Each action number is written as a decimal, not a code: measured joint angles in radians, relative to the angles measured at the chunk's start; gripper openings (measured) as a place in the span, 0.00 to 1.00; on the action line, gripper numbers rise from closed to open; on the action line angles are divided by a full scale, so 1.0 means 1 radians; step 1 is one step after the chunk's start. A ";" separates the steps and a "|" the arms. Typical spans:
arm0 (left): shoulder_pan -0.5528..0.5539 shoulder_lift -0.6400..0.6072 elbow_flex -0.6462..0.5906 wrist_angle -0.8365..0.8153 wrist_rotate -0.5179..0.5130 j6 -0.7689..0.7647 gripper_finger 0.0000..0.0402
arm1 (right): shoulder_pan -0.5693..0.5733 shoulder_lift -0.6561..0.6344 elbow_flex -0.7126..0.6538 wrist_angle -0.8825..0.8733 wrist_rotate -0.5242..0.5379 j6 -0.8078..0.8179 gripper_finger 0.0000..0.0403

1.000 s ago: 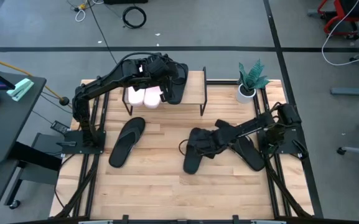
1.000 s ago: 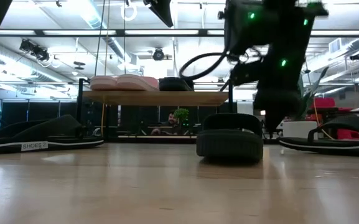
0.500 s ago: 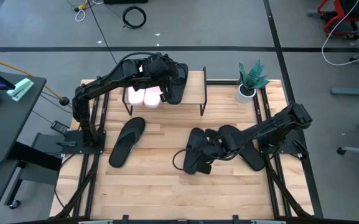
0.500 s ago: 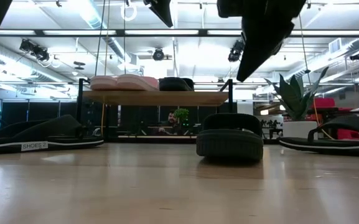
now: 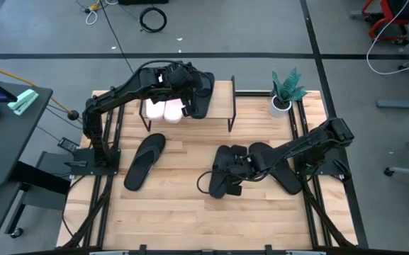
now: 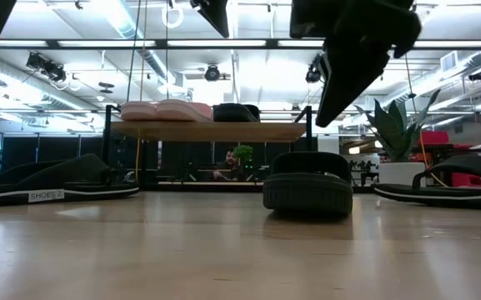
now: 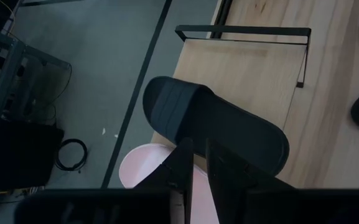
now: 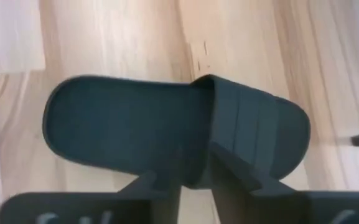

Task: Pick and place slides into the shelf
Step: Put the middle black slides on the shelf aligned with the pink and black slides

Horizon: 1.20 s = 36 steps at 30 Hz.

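- High view: the shelf stands at the far middle of the table. On its board lie two pale pink slides side by side and, just beside them, a black slide. The left gripper sits over that black slide; its finger gap cannot be told from above. A second black slide lies alone on the table's left half. The right gripper reaches to a third black slide at mid-table, with a fourth black slide partly under the right arm. A potted plant stands at the far right corner.
- Low view: only here does the shelf's height show, its board raised on thin black legs, the pink pair and one black slide resting on top. The mid-table black slide sits flat on the wood, heel toward the camera, and the dark right arm hangs above it, clear of its strap. Two more black slides lie at the picture's left and right edges.
- Left wrist view: the left gripper's fingers stand narrow, close together, at the edge of the black slide on the shelf board, a pink slide just beside; whether they pinch it I cannot tell.
- Right wrist view: the right gripper's fingers stand narrow at the side edge near the strap of the mid-table slide; contact cannot be told.
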 joint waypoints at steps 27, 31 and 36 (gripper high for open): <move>0.000 0.000 0.000 -0.013 0.000 0.002 0.08 | -0.015 0.034 -0.159 0.134 0.221 0.029 0.40; 0.000 0.000 0.000 -0.013 0.000 0.002 0.08 | -0.027 0.034 -0.157 0.136 0.302 -0.018 0.37; 0.000 0.000 0.000 -0.013 0.000 0.002 0.06 | -0.062 0.034 -0.157 0.137 0.273 -0.033 0.23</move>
